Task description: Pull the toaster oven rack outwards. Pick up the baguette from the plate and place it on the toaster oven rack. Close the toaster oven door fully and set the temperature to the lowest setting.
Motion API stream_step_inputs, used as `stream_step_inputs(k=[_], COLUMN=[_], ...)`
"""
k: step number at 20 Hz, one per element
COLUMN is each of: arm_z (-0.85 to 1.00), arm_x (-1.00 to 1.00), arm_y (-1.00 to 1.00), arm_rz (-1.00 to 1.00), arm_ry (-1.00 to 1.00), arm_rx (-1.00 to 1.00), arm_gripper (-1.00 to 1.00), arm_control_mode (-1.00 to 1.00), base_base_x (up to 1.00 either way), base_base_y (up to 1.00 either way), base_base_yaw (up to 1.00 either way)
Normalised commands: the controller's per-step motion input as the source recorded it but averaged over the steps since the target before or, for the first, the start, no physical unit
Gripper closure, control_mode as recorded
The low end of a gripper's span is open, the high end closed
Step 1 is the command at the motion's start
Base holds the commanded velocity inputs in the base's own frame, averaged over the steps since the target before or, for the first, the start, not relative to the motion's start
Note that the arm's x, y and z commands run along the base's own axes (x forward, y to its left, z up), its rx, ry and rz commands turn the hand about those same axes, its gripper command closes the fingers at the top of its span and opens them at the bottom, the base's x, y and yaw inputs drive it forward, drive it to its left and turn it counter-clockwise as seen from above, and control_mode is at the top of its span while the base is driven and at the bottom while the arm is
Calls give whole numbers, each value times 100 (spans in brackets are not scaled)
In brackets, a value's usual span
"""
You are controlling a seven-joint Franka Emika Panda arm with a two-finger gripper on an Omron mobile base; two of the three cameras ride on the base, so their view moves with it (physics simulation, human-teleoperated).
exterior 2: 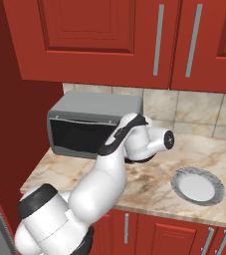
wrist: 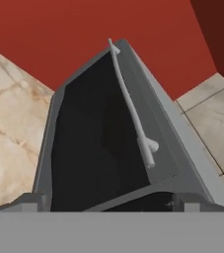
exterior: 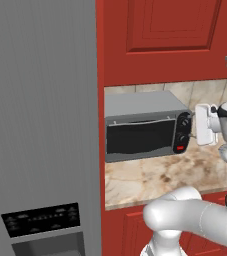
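Simulated kitchen: red cabinets (exterior 2: 104,40), tiled backsplash, marbled stone counter (exterior: 150,175), tall grey fridge (exterior: 40,125) at the left. The gripper (exterior: 194,131) is at the right end of the toaster oven (exterior: 142,125), level with the black control panel (exterior: 183,134); its jaws are spread wide and hold nothing. The fingertips are hard to make out in the left base view, so contact with a knob cannot be confirmed.

The toaster oven door (exterior: 140,136) appears shut against the body. In the hand view its slim pale handle (wrist: 130,106) runs along the top edge of the dark glass (wrist: 93,143).

The plate (exterior 2: 198,187) lies on the counter well apart from the oven, to its right, and looks bare; no baguette is on it.

Handling judgement: the knobs (exterior: 185,122) are small, rigid and probably smooth. Pinch one across its diameter, squarely, and turn without side load. The door glass is fragile; press on the metal frame or handle only
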Motion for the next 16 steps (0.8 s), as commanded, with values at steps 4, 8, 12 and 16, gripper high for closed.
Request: stream_step_inputs(k=[4,8,12,16], arm_z=[-19,-19,-11,-2], arm_x=[16,19,23,19], arm_y=[0,0,0,-3], arm_rz=[0,0,0,0], arm_ry=[0,-1,-2,-5], arm_rx=[1,0,2,4], arm_gripper=[-100,-100,-100,-100], arm_control_mode=[-100,-100,-100,-100], base_base_x=[0,0,0,0], base_base_y=[0,0,0,0], base_base_yaw=[0,0,0,0])
